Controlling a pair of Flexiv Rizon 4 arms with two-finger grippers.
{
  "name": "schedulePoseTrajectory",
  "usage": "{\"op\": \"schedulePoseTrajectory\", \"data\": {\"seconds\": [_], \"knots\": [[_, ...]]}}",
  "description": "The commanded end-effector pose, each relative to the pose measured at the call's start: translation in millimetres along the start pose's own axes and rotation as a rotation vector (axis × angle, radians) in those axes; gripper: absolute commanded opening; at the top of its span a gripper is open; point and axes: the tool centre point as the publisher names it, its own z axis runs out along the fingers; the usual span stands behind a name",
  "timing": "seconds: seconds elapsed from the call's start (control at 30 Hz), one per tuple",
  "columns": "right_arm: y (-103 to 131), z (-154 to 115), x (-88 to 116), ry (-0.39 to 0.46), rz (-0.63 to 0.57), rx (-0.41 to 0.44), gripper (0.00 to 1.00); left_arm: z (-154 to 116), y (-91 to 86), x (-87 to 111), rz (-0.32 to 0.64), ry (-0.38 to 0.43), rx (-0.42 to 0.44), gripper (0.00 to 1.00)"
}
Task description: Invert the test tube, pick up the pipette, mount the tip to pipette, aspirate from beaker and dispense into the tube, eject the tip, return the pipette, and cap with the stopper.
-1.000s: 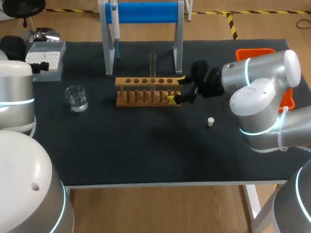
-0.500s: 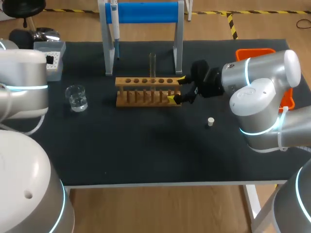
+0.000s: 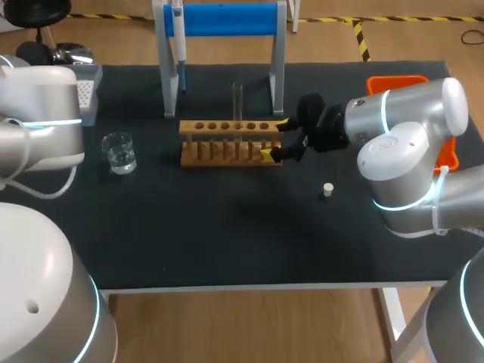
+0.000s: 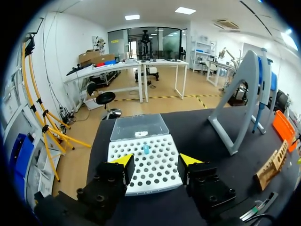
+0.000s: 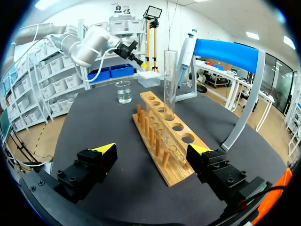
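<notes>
The right end effector (image 3: 274, 139) (image 5: 153, 155) is held with its fingers spread wide apart and nothing is gripped. The near end of the wooden rack (image 3: 227, 141) (image 5: 164, 141) is seen between the two yellow tips, with a gap on the left side only. The test tube (image 3: 237, 102) (image 5: 169, 80) is stood upright in one of the rack's middle holes, ahead of this end effector. Beyond the far end of the rack, the beaker (image 3: 119, 151) (image 5: 123, 92) is set on the dark worktop (image 3: 227, 242), holding clear liquid. The stopper (image 3: 327, 190) is left lying on the worktop, apart from the rack and in front of the right arm. An orange tray (image 3: 397, 79) is partly hidden behind that arm.

The left end effector (image 4: 155, 162) is likewise held apart and unloaded, and is poised over the tip box (image 4: 141, 141). A single blue tip (image 4: 146, 149) is seated in the box's perforated white tray, whose clear lid is folded back. In the head view only a corner of the box (image 3: 89, 91) is shown past the left arm (image 3: 45, 113). The pipette (image 3: 178, 45) (image 4: 263, 89) (image 5: 186, 47) is hung on the stand (image 3: 227, 19) behind the rack.
</notes>
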Motion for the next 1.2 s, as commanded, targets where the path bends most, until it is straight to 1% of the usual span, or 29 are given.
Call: {"op": "schedulePoseTrajectory", "data": {"seconds": [0.03, 0.1, 0.27, 0.33, 0.4, 0.57, 1.2], "knots": [[-1, -1, 0, 0.002, 0.000, -0.002, 1.00, 10, 1.9, -0.3, -0.004, 0.000, 0.016, 0.60], [-1, -1, 0, 0.002, 0.000, -0.002, 1.00, 13, 1.9, -0.6, -0.006, -0.001, 0.016, 0.57], [-1, -1, 0, 0.002, 0.000, -0.002, 1.00, 20, 1.2, -1.5, -0.006, -0.003, 0.018, 0.56], [-1, -1, 0, 0.002, 0.000, -0.002, 1.00, 22, 1.4, -2.1, -0.009, -0.003, 0.018, 0.55], [-1, -1, 0, 0.002, 0.000, -0.002, 1.00, 25, 1.4, -2.5, -0.010, -0.004, 0.017, 0.50], [-1, -1, 0, 0.002, 0.000, -0.002, 1.00, 30, 1.1, -4.2, -0.014, -0.005, 0.015, 0.47], [-1, -1, 0, 0.002, 0.000, -0.002, 1.00, 49, -2.3, -9.5, -0.013, -0.007, 0.013, 0.47]]}}
